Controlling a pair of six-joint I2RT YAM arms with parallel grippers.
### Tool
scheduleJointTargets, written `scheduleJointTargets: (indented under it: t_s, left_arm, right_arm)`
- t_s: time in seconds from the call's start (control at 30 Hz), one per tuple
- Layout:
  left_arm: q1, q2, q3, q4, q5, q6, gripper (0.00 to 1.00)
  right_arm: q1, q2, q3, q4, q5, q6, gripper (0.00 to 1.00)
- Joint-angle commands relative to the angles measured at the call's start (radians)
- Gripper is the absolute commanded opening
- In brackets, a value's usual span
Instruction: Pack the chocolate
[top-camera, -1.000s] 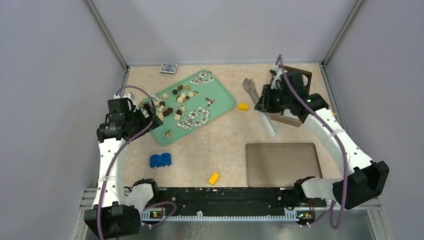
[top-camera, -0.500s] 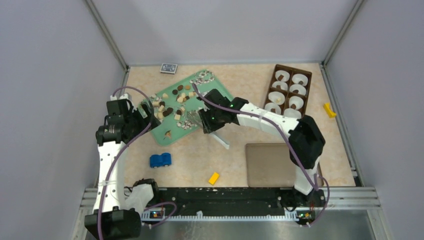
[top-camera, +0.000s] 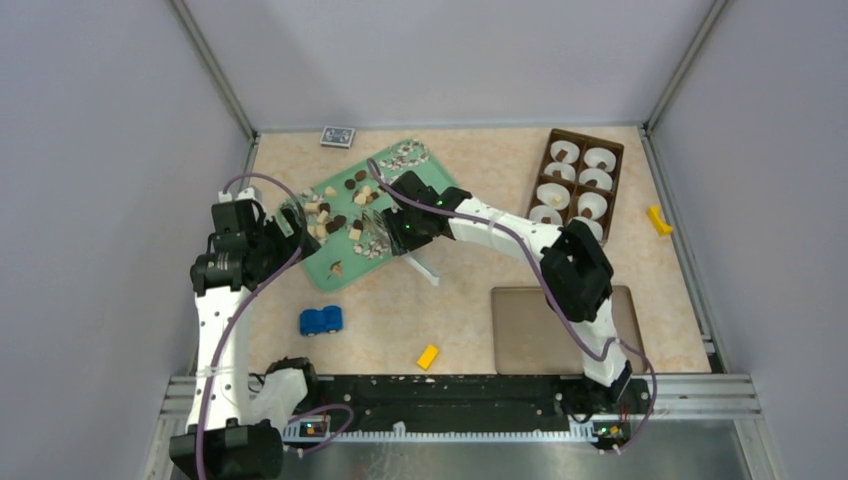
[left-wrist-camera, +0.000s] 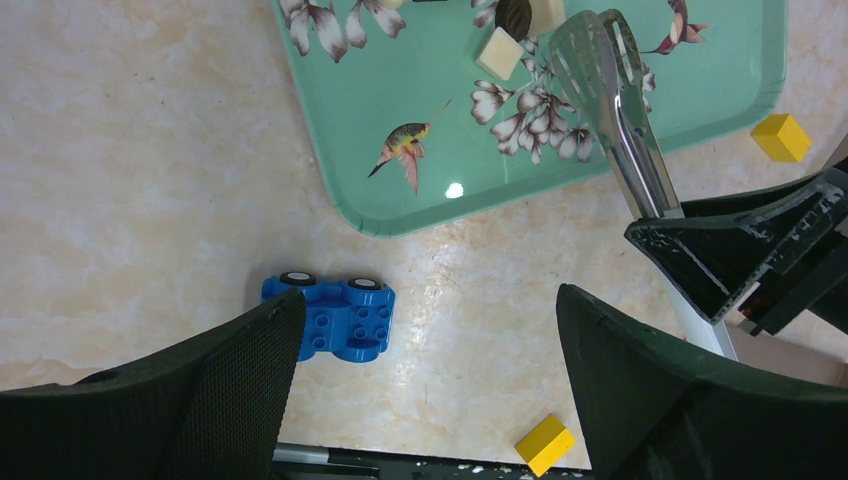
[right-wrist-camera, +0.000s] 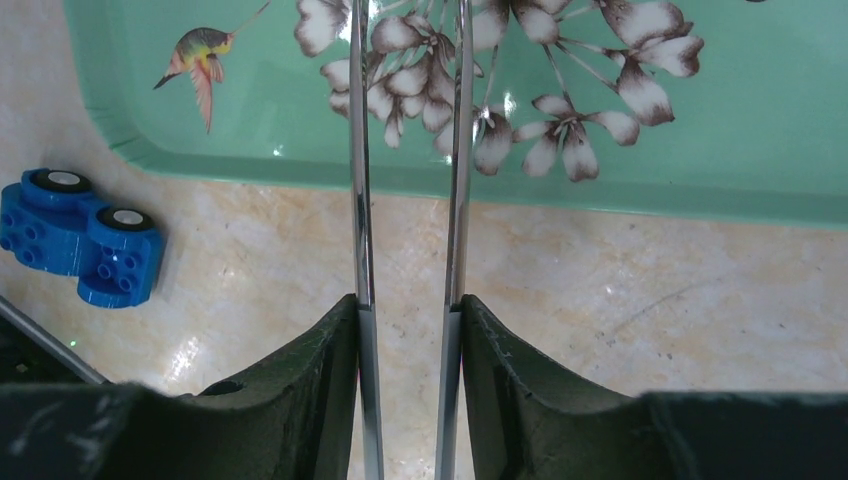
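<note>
The chocolate (top-camera: 338, 221), small dark, tan and cream pieces, lies scattered on the left half of a green flowered tray (top-camera: 440, 185). My right gripper (top-camera: 400, 232) is shut on metal tweezers (right-wrist-camera: 357, 150), whose two arms stay a little apart and reach over the tray; their tips are cut off at the top of the right wrist view. In the left wrist view the tweezers' tips (left-wrist-camera: 600, 60) hang beside a cream piece (left-wrist-camera: 498, 55) and a dark piece (left-wrist-camera: 515, 15). My left gripper (top-camera: 283, 227) is open and empty at the tray's left edge.
A brown box (top-camera: 578, 182) with white paper cups stands at the back right. A flat brown lid (top-camera: 565, 328) lies front right. A blue toy car (top-camera: 321, 320), yellow blocks (top-camera: 428, 356) (top-camera: 656, 218) and a small card box (top-camera: 337, 136) lie on the table.
My right arm swung with the tweezers from the brown box at the back right over to the green tray, then slid slightly farther left. The left arm barely moved.
</note>
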Motion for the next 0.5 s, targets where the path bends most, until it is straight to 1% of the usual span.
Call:
scheduleJointTargets:
  t_s: [0.0,0.13,0.37,0.47]
  left_arm:
    - [-0.004,-0.014,0.012,0.023,-0.002,0.01,0.99]
    - [-0.004,-0.016,0.01,0.025,-0.004,0.011,0.99]
    - [-0.004,-0.019,0.005,0.026,-0.004,0.013,0.99]
    - [-0.004,-0.019,0.002,0.031,-0.002,0.013,0.99]
  right_arm:
    - [0.003,0.05,0.097,0.034,0.012,0.009,0.38]
    - [0.004,0.115,0.155,0.019,0.014,0.014,0.37]
    - [0.004,0.135,0.166,0.031,0.025,0.02,0.29]
    - [0.004,0.133,0.162,0.031,0.025,0.018,0.24]
